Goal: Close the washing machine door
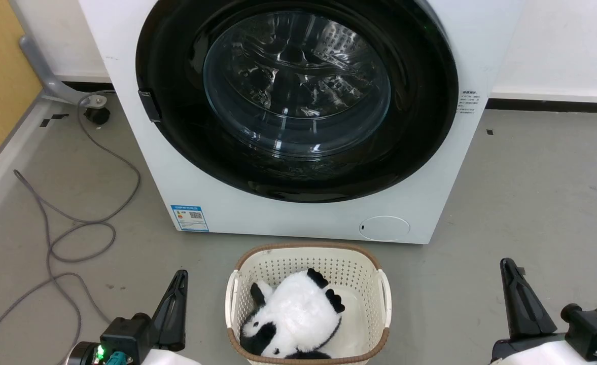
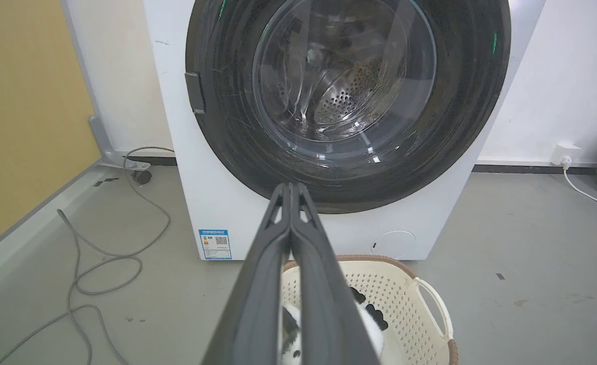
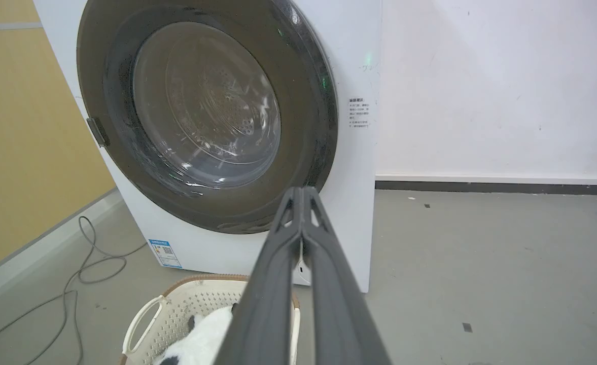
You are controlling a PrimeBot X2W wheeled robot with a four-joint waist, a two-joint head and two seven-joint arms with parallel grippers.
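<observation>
**Door flat against the machine, both grippers empty**

The washing machine door (image 1: 296,96) lies flat against the front of the washing machine (image 1: 288,218) and covers its round opening. Through the glass the steel drum can be seen. On the machine's front, below the door, are a blue label (image 1: 189,218) and a round filter cap (image 1: 384,228). Just in front of the machine stands a cream basket (image 1: 374,284) with a plush panda (image 1: 298,314) inside. The left gripper (image 2: 290,190) and the right gripper (image 3: 302,191) are both well apart from the machine, on either side of the basket. Each has its two fingers pressed together and holds nothing. A grey cable (image 1: 49,238) lies on the floor beside the machine.
</observation>
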